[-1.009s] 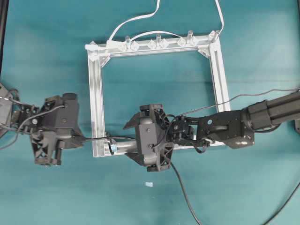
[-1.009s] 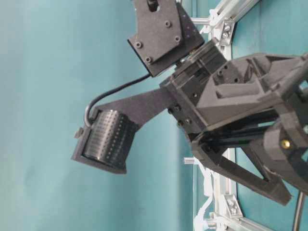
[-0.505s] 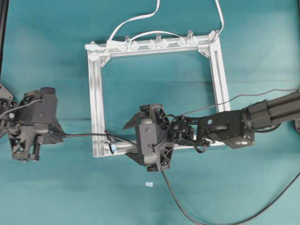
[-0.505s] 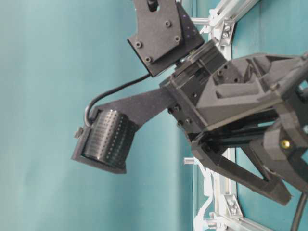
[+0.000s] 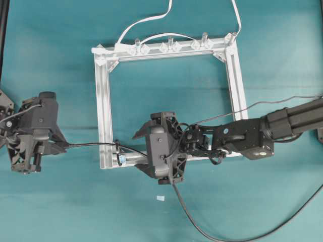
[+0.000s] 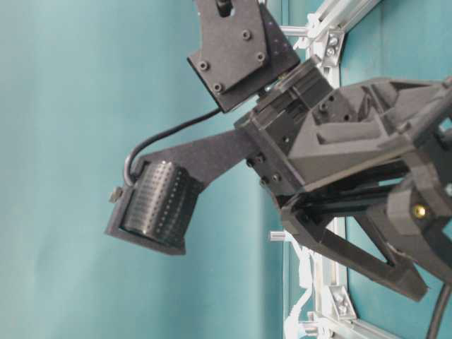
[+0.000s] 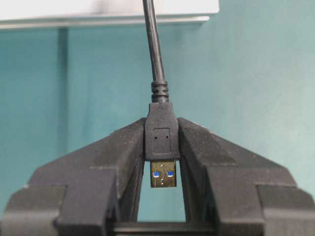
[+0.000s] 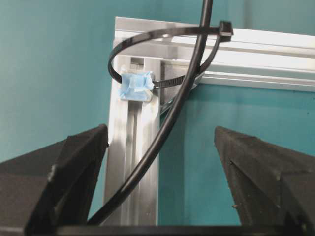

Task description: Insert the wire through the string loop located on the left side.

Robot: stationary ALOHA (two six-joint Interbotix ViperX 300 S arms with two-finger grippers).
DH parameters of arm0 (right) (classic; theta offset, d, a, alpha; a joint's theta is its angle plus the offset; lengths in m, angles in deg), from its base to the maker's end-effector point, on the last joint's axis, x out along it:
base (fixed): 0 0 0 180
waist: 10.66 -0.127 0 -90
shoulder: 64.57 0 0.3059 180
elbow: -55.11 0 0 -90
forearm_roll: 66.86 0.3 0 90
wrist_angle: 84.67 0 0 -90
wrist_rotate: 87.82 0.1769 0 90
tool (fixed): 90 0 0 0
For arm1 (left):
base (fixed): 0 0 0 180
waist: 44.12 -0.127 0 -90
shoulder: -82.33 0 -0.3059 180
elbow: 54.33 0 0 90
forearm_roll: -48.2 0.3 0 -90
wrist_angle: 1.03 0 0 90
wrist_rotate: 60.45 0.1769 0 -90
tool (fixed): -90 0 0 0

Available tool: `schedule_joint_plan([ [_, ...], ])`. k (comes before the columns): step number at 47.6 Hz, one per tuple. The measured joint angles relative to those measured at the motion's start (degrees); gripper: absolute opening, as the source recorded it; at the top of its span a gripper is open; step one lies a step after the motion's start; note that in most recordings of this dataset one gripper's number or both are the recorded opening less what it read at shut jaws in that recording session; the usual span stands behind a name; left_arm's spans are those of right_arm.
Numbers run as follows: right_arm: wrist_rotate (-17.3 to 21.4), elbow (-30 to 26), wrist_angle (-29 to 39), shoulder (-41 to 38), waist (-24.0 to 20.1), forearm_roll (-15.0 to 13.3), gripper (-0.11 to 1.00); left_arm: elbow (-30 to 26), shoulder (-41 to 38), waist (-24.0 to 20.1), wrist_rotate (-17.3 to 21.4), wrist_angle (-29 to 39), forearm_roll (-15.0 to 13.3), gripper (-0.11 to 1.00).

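The wire point(image 7: 161, 137) is a thin black cable, and my left gripper point(image 7: 161, 125) is shut on its black USB plug, metal tip pointing back into the jaws. In the overhead view the left gripper point(image 5: 63, 146) sits left of the frame. The wire point(image 5: 91, 145) runs taut from it to the frame's lower-left corner. There it passes through the string loop point(image 8: 162, 33), a thin dark band with a pale blue tab point(image 8: 135, 86). My right gripper point(image 8: 160, 140) hangs open just behind the loop. The wire point(image 8: 147, 152) lies between its fingers without touching them.
The square aluminium frame point(image 5: 103, 101) lies on the teal table. Clear clips point(image 5: 170, 46) and white cables point(image 5: 146, 20) sit on its top rail. The right arm point(image 5: 242, 138) lies over the bottom rail. Slack wire point(image 5: 202, 229) trails to the lower right. A pale scrap point(image 5: 160, 197) lies below.
My left gripper has moved left, away from the frame, drawing more wire through the loop. The slack at the lower right has shifted. The right gripper has stayed put.
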Motion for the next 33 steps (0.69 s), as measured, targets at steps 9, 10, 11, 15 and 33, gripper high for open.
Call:
schedule_joint_plan([
  [9, 0.0, -0.1, 0.0, -0.1, 0.0, 0.0, 0.88, 0.1, 0.0, 0.5, -0.6, -0.1, 0.1, 0.30],
  [10, 0.0, -0.1, 0.0, 0.0, 0.0, 0.0, 0.88, 0.1, 0.0, 0.7, -0.6, -0.1, 0.1, 0.37],
  [11, 0.0, -0.1, 0.0, 0.0, 0.0, 0.0, 0.88, 0.1, 0.0, 0.8, -0.6, 0.0, 0.0, 0.43],
  [15, 0.0, 0.0, 0.0, -0.1, 0.0, 0.0, 0.88, 0.3, 0.0, 1.3, -0.6, 0.0, 0.1, 0.69],
  [33, 0.0, 0.0, 0.0, 0.0, 0.0, 0.0, 0.88, 0.3, 0.0, 1.8, -0.6, 0.2, 0.1, 0.87],
])
